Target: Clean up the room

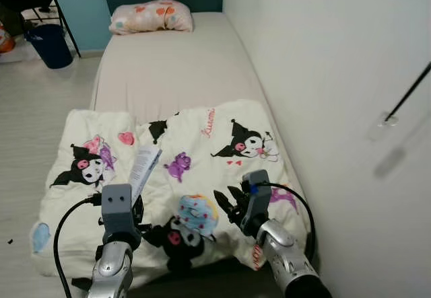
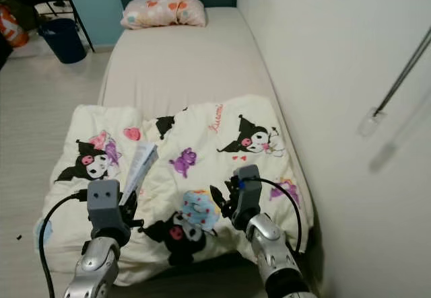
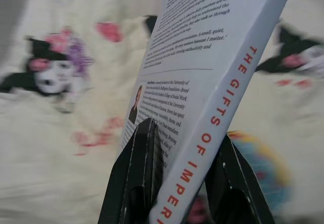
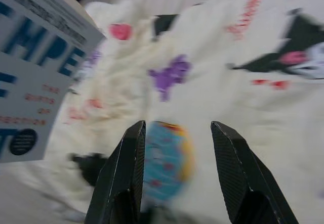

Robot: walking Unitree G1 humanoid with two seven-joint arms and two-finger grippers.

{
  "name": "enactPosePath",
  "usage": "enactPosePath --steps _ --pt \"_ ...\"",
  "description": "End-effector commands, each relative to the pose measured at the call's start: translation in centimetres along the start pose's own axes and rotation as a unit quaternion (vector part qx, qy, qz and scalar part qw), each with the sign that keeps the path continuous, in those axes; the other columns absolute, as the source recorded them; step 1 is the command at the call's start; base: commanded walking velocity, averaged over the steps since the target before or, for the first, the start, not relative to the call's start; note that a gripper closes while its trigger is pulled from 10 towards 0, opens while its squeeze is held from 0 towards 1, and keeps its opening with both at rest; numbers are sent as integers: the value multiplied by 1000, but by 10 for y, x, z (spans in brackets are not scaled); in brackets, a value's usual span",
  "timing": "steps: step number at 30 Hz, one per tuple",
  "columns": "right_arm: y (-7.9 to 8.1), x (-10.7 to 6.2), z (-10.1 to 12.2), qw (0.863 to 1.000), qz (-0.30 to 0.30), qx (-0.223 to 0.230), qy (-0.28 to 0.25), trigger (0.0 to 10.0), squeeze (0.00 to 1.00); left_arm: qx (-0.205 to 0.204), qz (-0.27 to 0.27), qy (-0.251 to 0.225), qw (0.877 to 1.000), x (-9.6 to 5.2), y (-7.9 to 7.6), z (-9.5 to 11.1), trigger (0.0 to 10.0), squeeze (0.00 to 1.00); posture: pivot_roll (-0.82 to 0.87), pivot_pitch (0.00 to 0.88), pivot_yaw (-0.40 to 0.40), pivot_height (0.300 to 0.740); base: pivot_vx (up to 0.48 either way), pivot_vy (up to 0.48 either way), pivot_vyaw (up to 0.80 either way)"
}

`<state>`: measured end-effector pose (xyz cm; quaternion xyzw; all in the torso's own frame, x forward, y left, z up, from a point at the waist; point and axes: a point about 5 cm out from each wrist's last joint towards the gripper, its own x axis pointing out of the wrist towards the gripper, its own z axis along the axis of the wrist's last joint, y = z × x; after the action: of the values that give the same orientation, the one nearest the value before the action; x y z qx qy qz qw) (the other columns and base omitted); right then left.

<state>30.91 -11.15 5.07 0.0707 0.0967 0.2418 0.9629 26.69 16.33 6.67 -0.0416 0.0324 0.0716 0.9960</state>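
My left gripper (image 1: 138,204) is shut on a white paperback book (image 1: 143,167) with red spine lettering (image 3: 223,107), held upright above the cartoon-print blanket (image 1: 195,150) at the foot of the bed. In the left wrist view both black fingers (image 3: 139,178) clamp the book's lower end. My right gripper (image 1: 229,207) hovers open over the blanket's blue patch (image 4: 167,158), with nothing between its fingers (image 4: 124,183). The book's front cover (image 4: 35,67) shows beside it in the right wrist view.
The bed (image 1: 175,69) runs along a white wall (image 1: 337,76) on the right, with a patterned pillow (image 1: 151,15) at its far end. A dark blue bin (image 1: 48,44) stands on the floor at the far left. A black cord loop hangs by the wall.
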Motion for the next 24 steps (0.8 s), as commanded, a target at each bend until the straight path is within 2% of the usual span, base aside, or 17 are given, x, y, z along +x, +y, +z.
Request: enactPosePath --steps 1,16,18,24 --pt "4 1 -3 1000 3 9 4 10000 0 -7 8 -21 1000 0 5 6 10000 0 -5 151 -13 740 0 0 0" --pt "4 2 -2 1000 4 7 4 10000 0 -9 6 -20 1000 -3 6 5 10000 0 -4 153 -14 740 0 0 0" --pt "2 1 -8 999 -10 -19 30 10000 0 14 4 -8 1000 -4 9 -2 10000 0 -2 153 -16 740 0 0 0" --pt "-9 1 -5 998 -57 -14 27 10000 0 21 7 -3 1000 -5 15 -3 10000 0 1 153 -17 740 0 0 0"
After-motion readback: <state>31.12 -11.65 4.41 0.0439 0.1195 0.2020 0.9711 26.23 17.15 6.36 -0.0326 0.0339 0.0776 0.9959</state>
